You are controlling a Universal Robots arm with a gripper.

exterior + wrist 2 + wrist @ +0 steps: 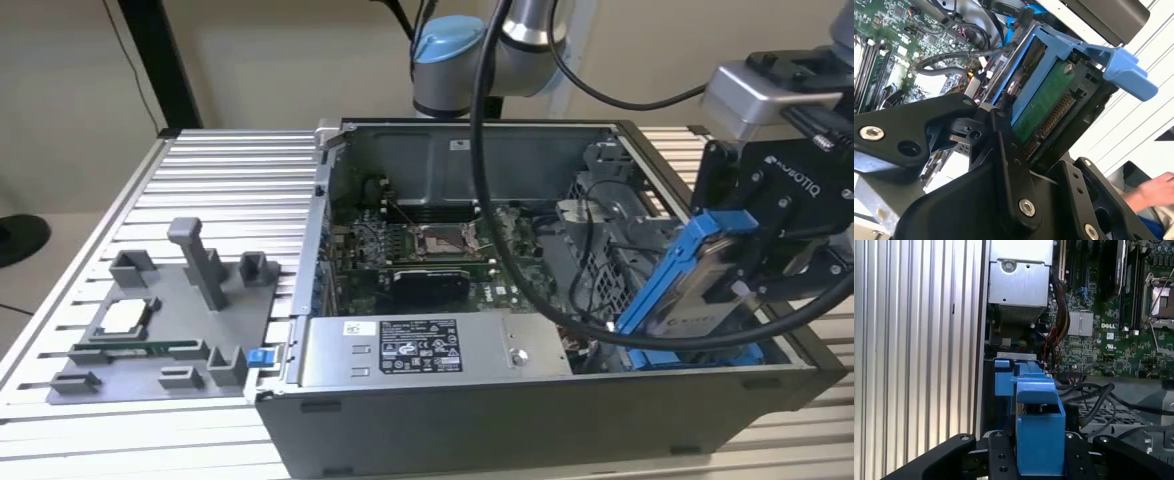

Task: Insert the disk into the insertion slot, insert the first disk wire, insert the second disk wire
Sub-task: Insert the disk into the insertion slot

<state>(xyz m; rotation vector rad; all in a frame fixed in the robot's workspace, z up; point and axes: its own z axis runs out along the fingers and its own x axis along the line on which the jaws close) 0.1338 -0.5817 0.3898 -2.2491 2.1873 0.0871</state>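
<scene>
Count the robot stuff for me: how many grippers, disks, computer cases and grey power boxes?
gripper: 1
disk: 1
computer case: 1
power-supply box: 1
Total: 4

A black-and-white printed label [400, 345] lies on the power-supply box [514, 345], its fine print unreadable. On the exterior view's right of that box, the disk [701, 310] bears an illegible white label. Beside the box, the motherboard [1104, 342] carries white lettering.
</scene>
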